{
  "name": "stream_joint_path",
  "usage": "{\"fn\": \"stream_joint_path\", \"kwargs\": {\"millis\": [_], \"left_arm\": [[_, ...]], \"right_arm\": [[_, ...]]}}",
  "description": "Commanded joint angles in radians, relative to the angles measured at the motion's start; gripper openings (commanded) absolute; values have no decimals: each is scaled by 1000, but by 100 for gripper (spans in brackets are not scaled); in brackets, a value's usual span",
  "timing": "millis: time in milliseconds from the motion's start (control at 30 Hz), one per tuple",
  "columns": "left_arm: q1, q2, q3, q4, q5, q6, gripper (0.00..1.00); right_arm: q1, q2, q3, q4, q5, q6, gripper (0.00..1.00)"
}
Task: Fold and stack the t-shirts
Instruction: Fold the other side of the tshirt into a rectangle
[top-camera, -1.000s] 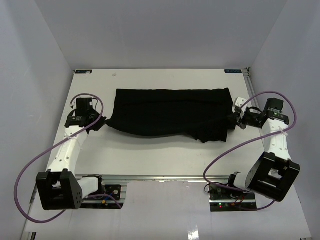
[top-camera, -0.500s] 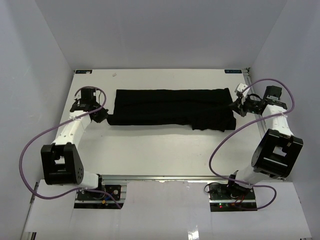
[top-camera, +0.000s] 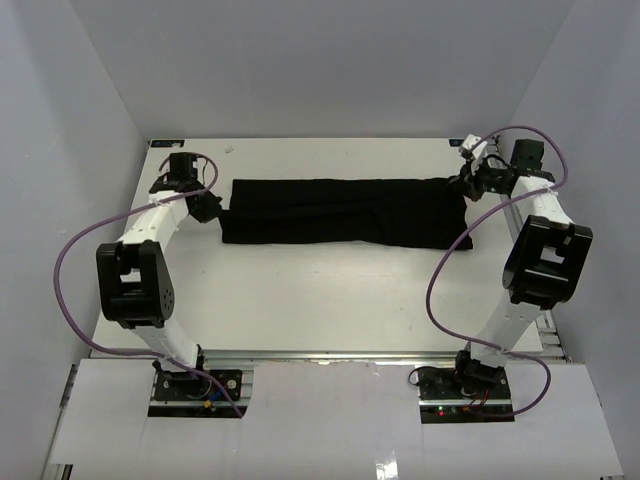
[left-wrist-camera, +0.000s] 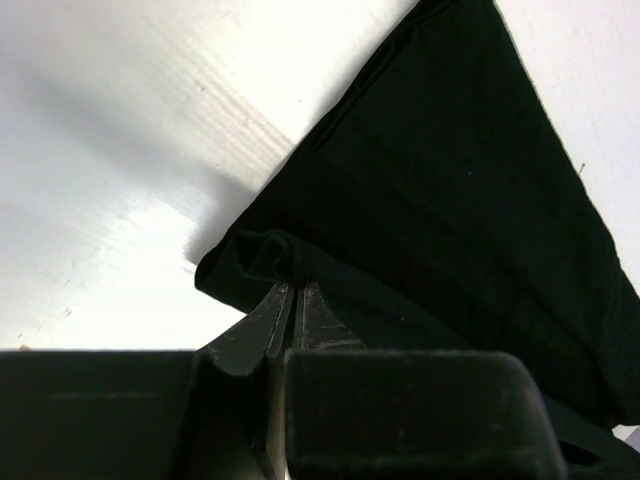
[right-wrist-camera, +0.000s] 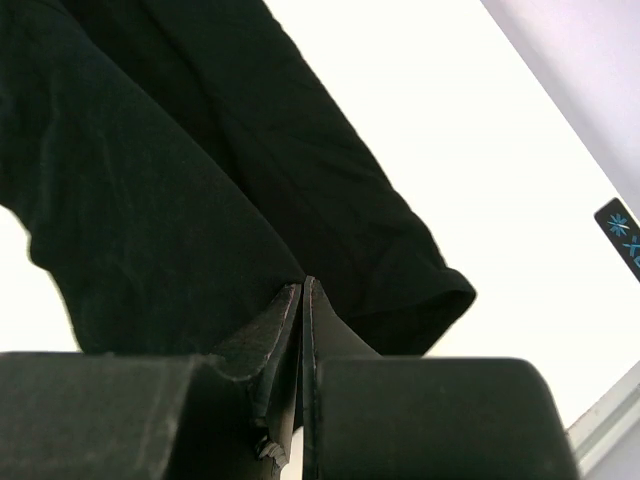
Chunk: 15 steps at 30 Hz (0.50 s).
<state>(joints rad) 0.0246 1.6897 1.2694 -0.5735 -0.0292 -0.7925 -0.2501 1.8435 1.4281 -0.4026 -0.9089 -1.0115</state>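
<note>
A black t-shirt (top-camera: 340, 211) lies as a long folded band across the far half of the white table (top-camera: 330, 290). At its left end my left gripper (top-camera: 213, 207) is shut on a pinch of the cloth; the left wrist view shows the jaws closed on a bunched corner of the t-shirt (left-wrist-camera: 440, 190). My right gripper (top-camera: 466, 185) is shut on the band's right end, and in the right wrist view its tips bite the t-shirt (right-wrist-camera: 150, 200) near a hemmed edge. Both arms reach far out toward the back of the table.
Grey walls close in the table on the left, back and right. A small dark label (top-camera: 465, 142) sits at the table's far right edge, with its blue print showing as the label (right-wrist-camera: 622, 230) in the right wrist view. Purple cables (top-camera: 75, 270) loop beside both arms.
Both grippers moved away from me toward the back of the table, carrying the shirt's ends. The sagging lower edge was drawn up and the cloth now lies as a straighter, narrower band.
</note>
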Motion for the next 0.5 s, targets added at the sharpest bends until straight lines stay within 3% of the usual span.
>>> {"fn": "stream_joint_path", "kwargs": {"millis": [0,467], "left_arm": [[8,30,68,11,15,16,8],[8,203,202,11,20,19,8]], "right_arm": [[2,39,86,44,33,44,6],[40,160,173,96,117,94,6]]}}
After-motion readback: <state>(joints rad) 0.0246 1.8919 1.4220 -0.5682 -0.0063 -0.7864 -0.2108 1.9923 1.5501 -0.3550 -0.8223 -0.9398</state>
